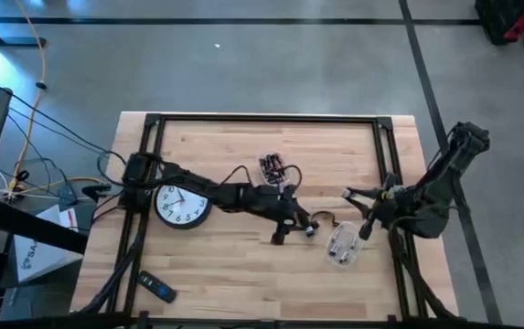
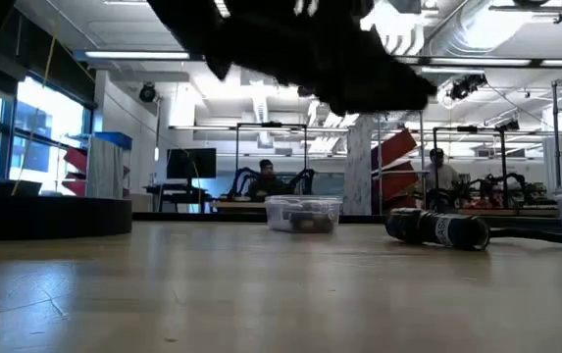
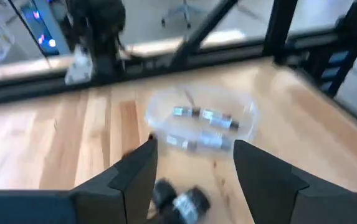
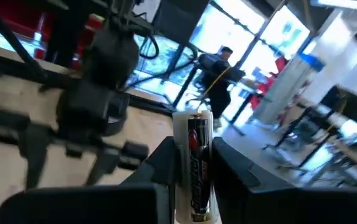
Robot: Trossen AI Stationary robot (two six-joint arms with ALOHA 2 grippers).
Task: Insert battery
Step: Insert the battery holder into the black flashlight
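- High view: the left tool [image 1: 291,230] reaches low over the middle of the worktop [image 1: 243,274], next to a small dark device [image 1: 277,167]. The right tool [image 1: 368,219] is near the right edge, just beside a clear container [image 1: 344,245]. A round clock [image 1: 181,205] lies toward the left edge and a remote [image 1: 155,287] near the front-left corner.
- Low view: a clear tub [image 2: 303,213] and a dark cylinder [image 2: 439,228] rest on the worktop; a dark arm passes above. People sit far behind.
- Left wrist view: the left tool has its fingers [image 3: 138,171] spread wide with nothing between them, facing the container with spare cells inside.
- Right wrist view: the right tool is closed on a battery [image 4: 197,162], which stands upright between its fingers.
- Judgement: the battery is picked and carrying is in hand. The next move calls for bringing it to the device's slot and lining up its ends correctly.
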